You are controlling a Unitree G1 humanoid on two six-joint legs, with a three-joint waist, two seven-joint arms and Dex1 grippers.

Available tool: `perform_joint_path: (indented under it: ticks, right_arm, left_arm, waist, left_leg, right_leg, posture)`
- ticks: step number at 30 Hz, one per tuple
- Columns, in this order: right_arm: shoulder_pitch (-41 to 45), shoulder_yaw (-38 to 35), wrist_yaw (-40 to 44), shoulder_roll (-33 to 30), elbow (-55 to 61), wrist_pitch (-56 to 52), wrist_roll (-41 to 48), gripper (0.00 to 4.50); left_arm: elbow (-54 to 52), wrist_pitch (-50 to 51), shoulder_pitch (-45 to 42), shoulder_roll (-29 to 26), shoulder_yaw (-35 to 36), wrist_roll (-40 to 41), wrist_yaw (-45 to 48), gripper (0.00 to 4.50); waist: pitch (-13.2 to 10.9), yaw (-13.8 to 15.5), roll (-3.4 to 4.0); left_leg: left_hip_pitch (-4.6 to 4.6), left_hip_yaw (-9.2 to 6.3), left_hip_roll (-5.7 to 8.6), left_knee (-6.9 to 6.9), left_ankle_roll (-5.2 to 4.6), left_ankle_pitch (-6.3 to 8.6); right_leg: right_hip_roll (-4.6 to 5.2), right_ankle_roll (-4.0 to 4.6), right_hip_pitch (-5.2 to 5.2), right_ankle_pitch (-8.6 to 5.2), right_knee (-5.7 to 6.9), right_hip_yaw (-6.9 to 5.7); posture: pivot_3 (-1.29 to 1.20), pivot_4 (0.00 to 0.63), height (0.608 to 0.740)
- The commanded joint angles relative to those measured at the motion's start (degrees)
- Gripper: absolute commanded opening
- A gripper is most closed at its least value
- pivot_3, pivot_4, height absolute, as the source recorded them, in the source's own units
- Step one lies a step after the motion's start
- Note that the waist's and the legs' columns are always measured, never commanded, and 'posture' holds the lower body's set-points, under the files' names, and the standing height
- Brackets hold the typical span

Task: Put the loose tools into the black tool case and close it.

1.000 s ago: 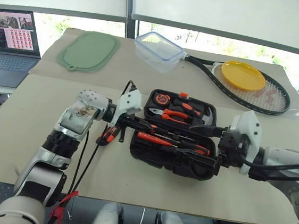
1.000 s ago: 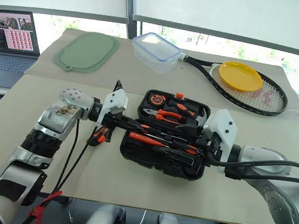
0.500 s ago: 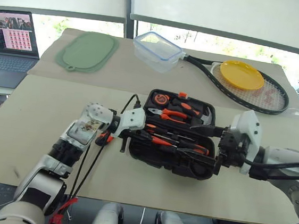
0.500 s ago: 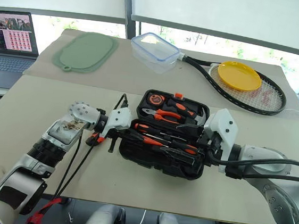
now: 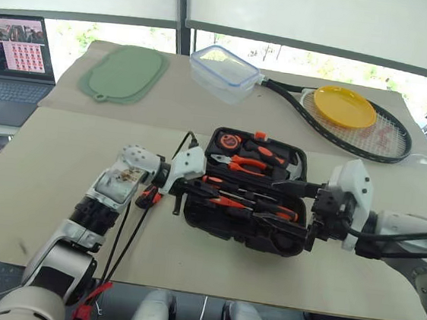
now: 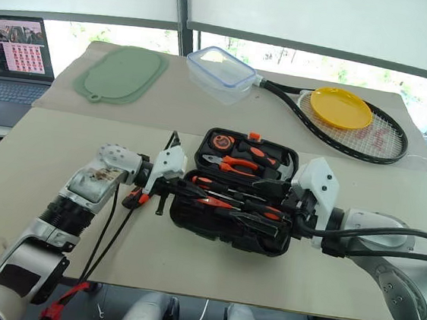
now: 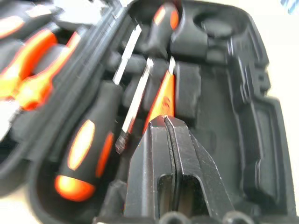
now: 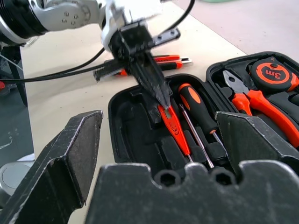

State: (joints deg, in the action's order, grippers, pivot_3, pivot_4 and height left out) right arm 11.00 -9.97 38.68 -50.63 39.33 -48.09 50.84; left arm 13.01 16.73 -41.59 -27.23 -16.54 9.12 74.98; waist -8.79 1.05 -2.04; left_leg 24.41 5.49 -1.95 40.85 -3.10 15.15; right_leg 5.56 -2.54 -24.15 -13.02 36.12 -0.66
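Note:
The black tool case (image 5: pixel 255 239) lies open in the middle of the table, with pliers (image 8: pixel 261 102) and a tape measure (image 8: pixel 271 72) in its far half. Its near half holds a slim orange screwdriver (image 8: pixel 175 128) and a black-orange screwdriver (image 7: pixel 88 144) side by side. My left gripper (image 8: pixel 163 105) is shut, its tip resting on the orange screwdriver's handle end. A black-orange utility knife (image 5: pixel 147 196) lies on the table left of the case, under my left wrist. My right gripper (image 5: pixel 285 206) stands wide open over the case's right end, holding nothing.
A clear lidded food box (image 5: pixel 226 71), a green mat (image 5: pixel 125 73), and a racket (image 5: pixel 368 138) with a yellow plate (image 5: pixel 345 107) on it lie at the back. A laptop (image 5: pixel 13 62) stands far left. Cables (image 5: pixel 126 227) hang from my left wrist.
My left forearm has swung in toward the case, and its shut fingers have tipped down onto the orange screwdriver in the near half. The right arm has kept still.

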Motion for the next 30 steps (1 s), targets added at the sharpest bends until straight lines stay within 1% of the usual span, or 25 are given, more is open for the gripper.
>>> perform_joint_path:
  ticks: [1,10,13,18,22,26,29,30]
  right_arm:
    - [0.59,-0.83,0.15,0.06,0.49,0.38,0.56,4.5]
    - [0.61,-0.87,0.1,0.1,0.46,0.27,0.77,4.5]
    - [0.59,-0.93,-0.25,0.22,0.79,0.11,1.02,4.5]
    - [0.11,-1.24,-0.38,0.19,1.19,-0.03,1.28,4.5]
    - [0.35,-1.03,-0.25,0.21,0.8,0.01,1.18,4.5]
    - [1.31,-0.1,0.31,0.37,-0.21,0.38,0.51,4.5]
    - [2.23,0.69,0.71,0.58,-0.95,0.63,0.11,4.5]
    - [2.62,1.01,0.96,0.59,-1.17,0.73,-0.1,4.5]
  left_arm:
    - [-0.3,-2.04,-0.99,0.7,-0.64,-0.79,-0.6,0.06]
    - [7.47,-8.96,-0.36,3.69,-3.94,-6.46,-4.62,0.06]
    - [8.63,-11.45,0.63,3.47,-4.73,-7.76,-4.74,0.06]
    - [10.11,-12.82,0.61,3.23,-4.57,-8.34,-4.97,0.06]
    - [7.7,-11.88,1.25,2.43,-3.63,-7.01,-3.84,0.06]
    - [5.19,-11.66,2.32,1.4,-2.83,-7.1,-5.02,0.06]
    - [1.93,-8.68,2.64,0.16,-0.53,-5.72,-6.05,0.06]
    - [-0.17,-5.99,2.68,-0.55,1.07,-4.35,-6.41,0.06]
  waist:
    - [0.0,-0.04,0.0]
    - [0.0,0.01,0.0]
    - [0.0,-0.01,0.0]
    - [0.01,-0.09,0.01]
    - [0.01,-0.3,0.01]
    - [0.02,-0.4,0.03]
    - [0.02,-0.46,0.03]
    - [0.02,-0.43,0.02]
  left_leg:
    - [0.0,0.0,0.01,0.0,0.0,0.0]
    - [0.0,0.01,0.04,0.0,0.0,0.0]
    - [-0.01,0.0,0.01,0.0,0.0,0.0]
    - [-0.05,0.0,0.0,0.0,0.0,0.0]
    - [-0.08,0.0,-0.02,-0.01,0.0,0.0]
    - [-0.09,0.0,-0.03,-0.03,0.0,0.0]
    - [-0.09,0.0,-0.04,-0.03,0.01,0.0]
    - [-0.08,0.0,-0.04,-0.03,0.01,0.0]
  right_leg:
    - [0.0,0.0,0.0,0.0,0.0,0.0]
    - [-0.01,0.0,0.0,0.0,-0.01,0.0]
    - [0.0,0.0,0.01,0.0,-0.01,0.0]
    - [0.0,0.0,0.05,0.0,-0.01,0.01]
    - [0.0,0.01,0.06,0.0,0.0,0.01]
    - [-0.01,0.01,0.05,0.0,0.01,0.02]
    - [-0.02,0.02,0.02,0.01,0.03,0.04]
    - [-0.02,0.02,0.02,0.0,0.03,0.04]
  posture:
    - [0.0,0.15,0.738]
    - [0.0,0.15,0.738]
    - [0.0,0.15,0.738]
    - [0.0,0.15,0.738]
    - [0.0,0.15,0.738]
    - [0.0,0.15,0.738]
    - [0.0,0.15,0.738]
    - [0.0,0.15,0.738]
